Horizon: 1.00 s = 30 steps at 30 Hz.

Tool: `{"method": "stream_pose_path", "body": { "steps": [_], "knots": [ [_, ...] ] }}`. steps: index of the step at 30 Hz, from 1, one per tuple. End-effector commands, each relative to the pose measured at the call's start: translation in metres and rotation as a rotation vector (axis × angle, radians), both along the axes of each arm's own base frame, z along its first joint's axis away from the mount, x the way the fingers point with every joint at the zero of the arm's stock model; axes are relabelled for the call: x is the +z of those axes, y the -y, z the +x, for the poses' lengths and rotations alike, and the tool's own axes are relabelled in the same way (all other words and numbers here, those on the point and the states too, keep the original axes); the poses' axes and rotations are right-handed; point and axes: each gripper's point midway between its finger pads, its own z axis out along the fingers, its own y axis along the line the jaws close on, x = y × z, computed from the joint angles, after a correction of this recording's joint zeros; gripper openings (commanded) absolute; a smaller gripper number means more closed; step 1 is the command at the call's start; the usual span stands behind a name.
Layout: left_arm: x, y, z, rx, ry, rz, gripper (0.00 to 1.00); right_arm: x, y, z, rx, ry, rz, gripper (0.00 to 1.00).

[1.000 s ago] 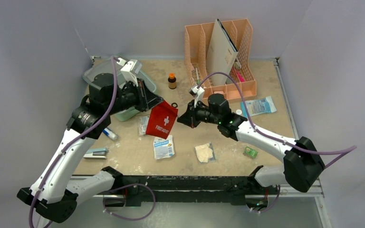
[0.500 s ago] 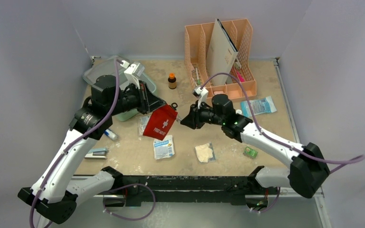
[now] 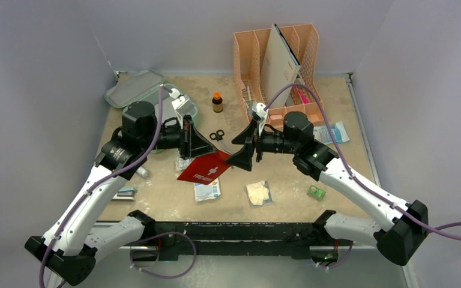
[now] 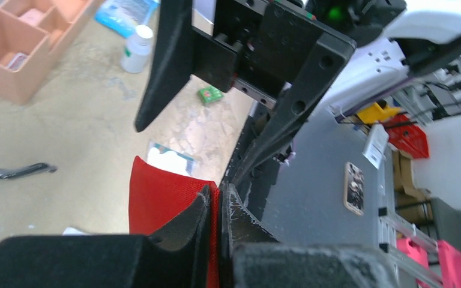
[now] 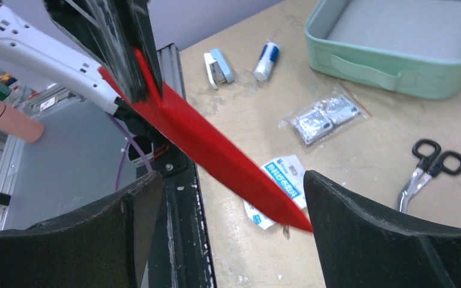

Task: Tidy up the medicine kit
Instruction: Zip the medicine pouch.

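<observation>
The medicine kit is a mint-green case; its open base [image 5: 396, 48] sits at the back left, mostly hidden behind my left arm in the top view, with its lid [image 3: 133, 88] lying flat beyond. My left gripper [image 4: 219, 189] is shut on one edge of a red first-aid pouch [image 3: 207, 168], which it holds in the air, tilted almost flat. My right gripper [image 5: 231, 180] stands wide open, facing the left one. The pouch's [image 5: 216, 150] free end lies between its fingers, with one corner close to the right-hand finger.
Black scissors [image 3: 216, 135] and a brown bottle [image 3: 217, 102] lie behind the grippers. The peach file organizer [image 3: 279, 66] stands at the back. Sachets [image 3: 206, 189], a gauze pack [image 3: 258, 193], a small green box [image 3: 317, 192], a stapler [image 3: 122, 192] and a tube [image 3: 141, 171] are scattered along the front.
My right gripper has gone from shut to wide open and moved up around the pouch's free end. My left arm swung the pouch from hanging upright to almost flat.
</observation>
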Motion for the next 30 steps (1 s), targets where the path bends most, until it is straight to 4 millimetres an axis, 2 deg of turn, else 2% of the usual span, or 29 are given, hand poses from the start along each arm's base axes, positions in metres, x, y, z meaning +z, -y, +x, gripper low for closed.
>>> {"method": "stream_pose_path", "body": {
  "steps": [1, 5, 10, 11, 14, 16, 17, 19, 23, 26, 30],
  "knots": [
    [0.015, 0.01, -0.022, -0.186, 0.086, -0.079, 0.0, 0.024, -0.009, -0.012, 0.149, 0.088, 0.038, 0.89],
    [0.013, 0.012, -0.023, -0.204, 0.079, -0.086, 0.0, 0.02, -0.018, -0.026, 0.283, 0.028, 0.048, 0.83],
    [0.014, 0.011, -0.017, -0.174, 0.098, -0.081, 0.0, 0.013, -0.022, -0.03, 0.321, -0.036, 0.049, 0.66],
    [0.015, 0.011, -0.016, -0.165, 0.1, -0.08, 0.0, 0.012, -0.022, -0.029, 0.319, -0.045, 0.045, 0.58],
    [0.015, 0.01, -0.011, -0.139, 0.102, -0.064, 0.01, 0.01, -0.02, -0.033, 0.33, -0.073, 0.034, 0.18],
    [0.014, 0.006, -0.009, -0.112, 0.1, -0.027, 0.14, 0.012, -0.019, -0.036, 0.338, -0.087, 0.036, 0.03],
    [0.011, 0.002, -0.008, -0.094, 0.095, 0.002, 0.24, 0.014, -0.018, -0.038, 0.342, -0.088, 0.036, 0.0],
    [0.002, -0.007, -0.013, -0.075, 0.066, 0.071, 0.35, 0.017, -0.015, -0.043, 0.357, -0.088, 0.032, 0.0],
    [0.001, -0.02, -0.027, -0.087, 0.096, 0.131, 0.52, 0.025, -0.011, -0.051, 0.392, -0.089, 0.037, 0.0],
    [0.002, -0.027, -0.037, -0.086, 0.11, 0.14, 0.57, 0.028, -0.01, -0.051, 0.376, -0.076, 0.041, 0.0],
    [-0.007, -0.033, -0.041, -0.079, 0.093, 0.174, 0.57, 0.033, -0.009, -0.05, 0.366, -0.073, 0.046, 0.0]
  ]
}}
